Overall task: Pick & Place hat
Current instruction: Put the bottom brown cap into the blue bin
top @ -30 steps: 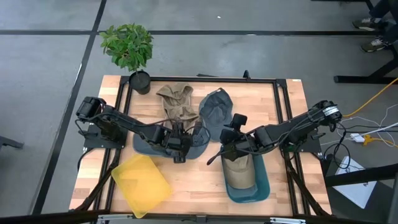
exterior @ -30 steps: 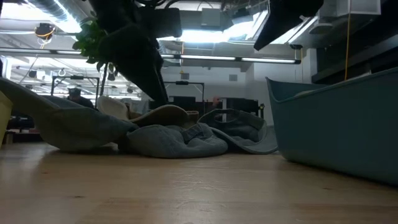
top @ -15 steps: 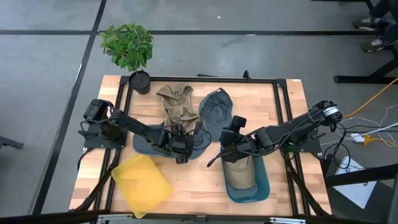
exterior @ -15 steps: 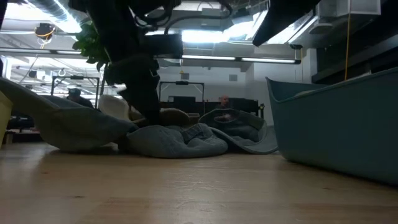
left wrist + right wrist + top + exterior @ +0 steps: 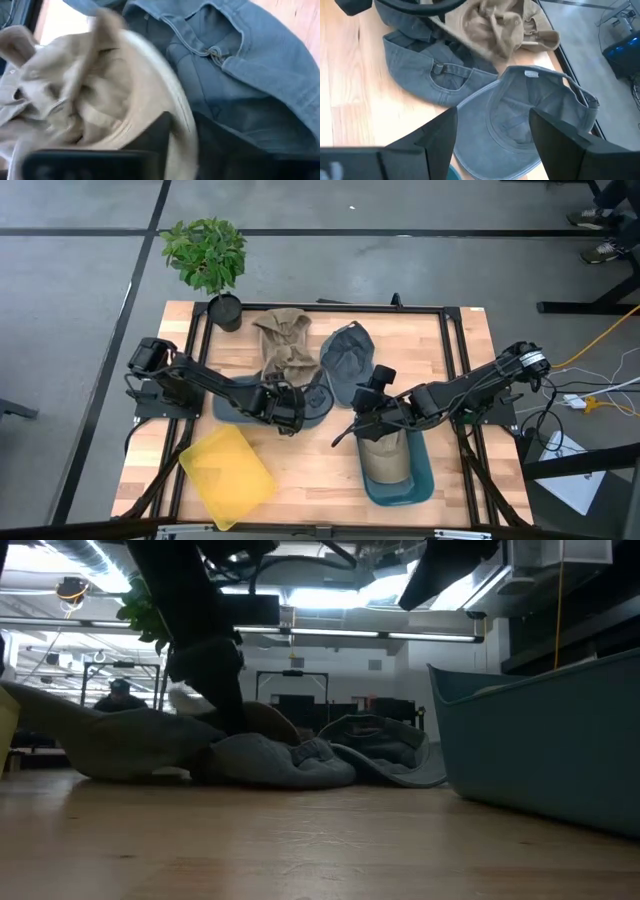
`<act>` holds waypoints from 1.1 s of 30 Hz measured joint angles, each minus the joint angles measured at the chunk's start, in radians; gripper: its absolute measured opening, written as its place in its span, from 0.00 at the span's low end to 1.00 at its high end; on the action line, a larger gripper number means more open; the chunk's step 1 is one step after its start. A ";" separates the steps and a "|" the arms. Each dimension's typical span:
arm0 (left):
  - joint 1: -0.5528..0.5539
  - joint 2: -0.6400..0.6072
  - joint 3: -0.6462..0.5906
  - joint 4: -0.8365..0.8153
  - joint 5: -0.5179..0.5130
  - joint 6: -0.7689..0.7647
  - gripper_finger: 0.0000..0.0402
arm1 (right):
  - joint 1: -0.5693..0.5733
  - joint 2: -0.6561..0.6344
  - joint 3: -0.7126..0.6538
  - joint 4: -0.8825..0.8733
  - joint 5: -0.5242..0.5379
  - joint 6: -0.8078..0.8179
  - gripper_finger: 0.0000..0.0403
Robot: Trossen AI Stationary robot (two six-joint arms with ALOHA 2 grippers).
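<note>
A tan hat (image 5: 285,340) lies at the table's far middle, its brim over a blue-grey hat (image 5: 240,408). A second blue-grey hat (image 5: 346,360) lies upside down to its right. My left gripper (image 5: 284,412) is down on the pile and shut on the tan hat (image 5: 75,95). Another tan hat (image 5: 383,460) lies in a teal bin (image 5: 425,480). My right gripper (image 5: 492,140) hangs open above the bin's far end, nothing between its fingers. My left gripper has the tan hat's brim (image 5: 175,107) between its two fingers, at the brim's edge. The fingers slant down from the table's left and near side. The hat lies on the blue-grey hat (image 5: 240,85) and the table, not lifted.
A yellow bin (image 5: 227,477) lies at the near left. A potted plant (image 5: 207,255) stands at the far left corner. In the low view the teal bin's wall (image 5: 540,740) rises on the right, with bare wood in front of the hats (image 5: 280,755).
My left gripper has sunk onto the hat pile and tipped more steeply downward. The tan hat's brim has been shifted a little, and the blue-grey hat under it is pressed flatter.
</note>
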 joint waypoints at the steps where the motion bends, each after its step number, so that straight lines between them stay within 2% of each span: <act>1: -0.004 -0.008 0.000 -0.004 -0.007 -0.003 0.10 | 0.000 0.000 0.000 0.000 0.001 0.000 0.61; 3: -0.012 -0.026 0.000 -0.004 -0.028 -0.004 0.04 | 0.000 0.000 0.000 0.001 0.013 0.000 0.61; 8: -0.035 -0.088 0.000 -0.001 -0.086 -0.013 0.02 | 0.000 0.000 0.000 0.001 0.024 0.000 0.61; 12: -0.060 -0.160 0.000 -0.001 -0.211 -0.015 0.02 | 0.000 0.000 0.000 0.001 0.025 0.000 0.61; 15: -0.106 -0.232 0.000 0.001 -0.452 0.002 0.02 | 0.000 0.000 0.000 0.002 0.025 0.000 0.61; 19: -0.210 -0.311 0.000 0.044 -0.931 0.081 0.02 | 0.000 0.000 0.000 0.002 0.025 0.000 0.61; 20: -0.232 -0.327 0.000 0.068 -0.983 0.118 0.02 | 0.000 0.000 0.000 0.002 0.025 0.000 0.61; 21: -0.247 -0.343 0.001 0.093 -0.989 0.164 0.02 | 0.000 0.000 0.000 0.002 0.025 0.000 0.61; 22: -0.253 -0.360 0.001 0.112 -0.952 0.200 0.02 | 0.000 0.000 0.000 0.002 0.025 0.000 0.61; 23: -0.257 -0.377 0.001 0.122 -0.864 0.216 0.02 | 0.000 0.000 0.000 0.002 0.025 -0.001 0.61; 24: -0.255 -0.395 0.001 0.125 -0.731 0.220 0.02 | 0.000 0.000 0.000 0.002 0.025 -0.002 0.61; 28: -0.210 -0.421 0.001 0.121 -0.041 0.186 0.02 | 0.000 0.000 0.000 0.002 0.025 -0.004 0.61; 29: -0.204 -0.420 0.000 0.121 0.090 0.185 0.02 | 0.000 0.000 0.000 0.002 0.025 -0.005 0.61; 30: -0.203 -0.420 0.000 0.122 0.153 0.186 0.02 | 0.000 0.000 0.000 0.002 0.025 -0.004 0.61; 31: -0.204 -0.420 0.000 0.128 0.151 0.186 0.02 | 0.000 0.000 0.000 0.002 0.025 -0.004 0.61; 32: -0.205 -0.419 0.000 0.131 0.088 0.185 0.02 | 0.000 0.000 0.000 0.003 0.025 -0.003 0.61; 33: -0.209 -0.420 0.000 0.125 -0.020 0.176 0.02 | 0.000 0.000 0.000 0.003 0.025 -0.003 0.61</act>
